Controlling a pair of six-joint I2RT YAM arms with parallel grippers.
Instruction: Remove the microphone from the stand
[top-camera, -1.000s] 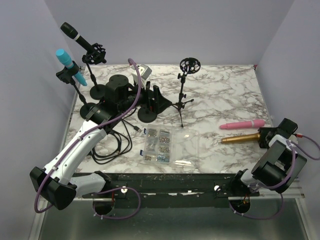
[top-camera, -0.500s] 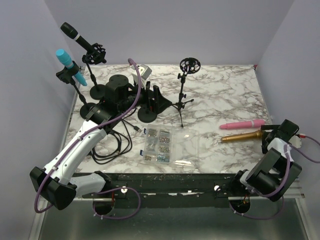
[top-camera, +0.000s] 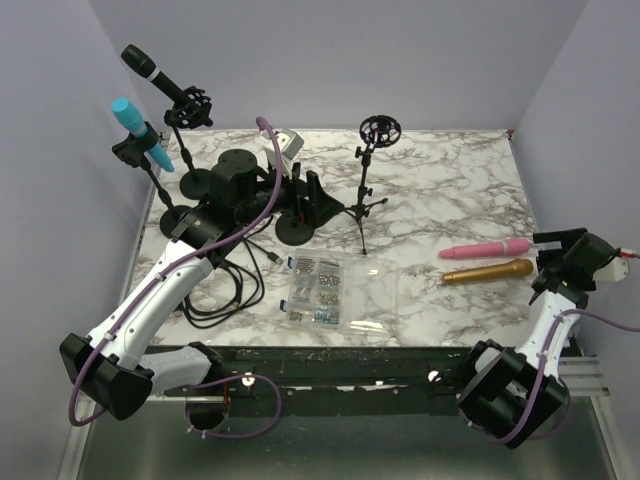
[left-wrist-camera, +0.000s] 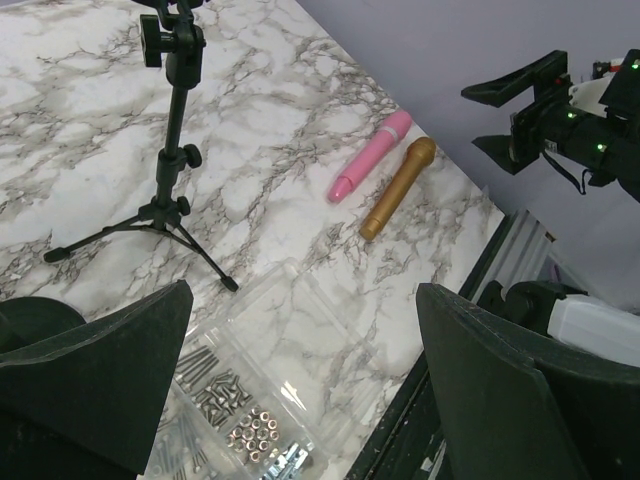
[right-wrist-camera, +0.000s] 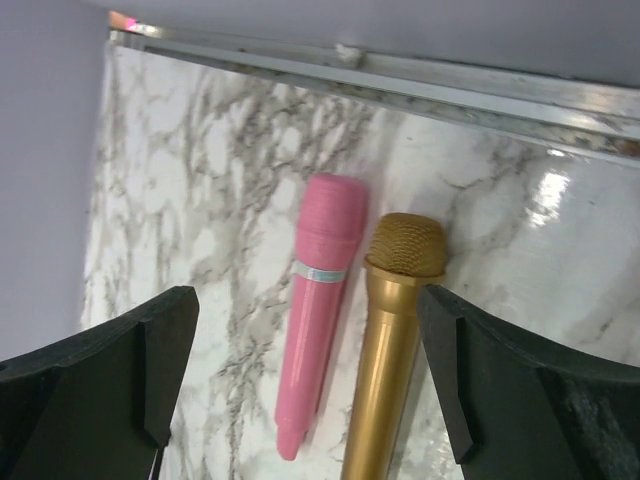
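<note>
The gold microphone lies flat on the desk near its right edge, just beside a pink microphone and parallel to it. Its long axis runs left to right, with the mesh head toward the right edge. Nothing grips it. The right claw hangs spread wide by the head end, so this looks like the letting-go step; next that arm should draw clear. The left claw is spread and empty, near the bare stand.
</note>
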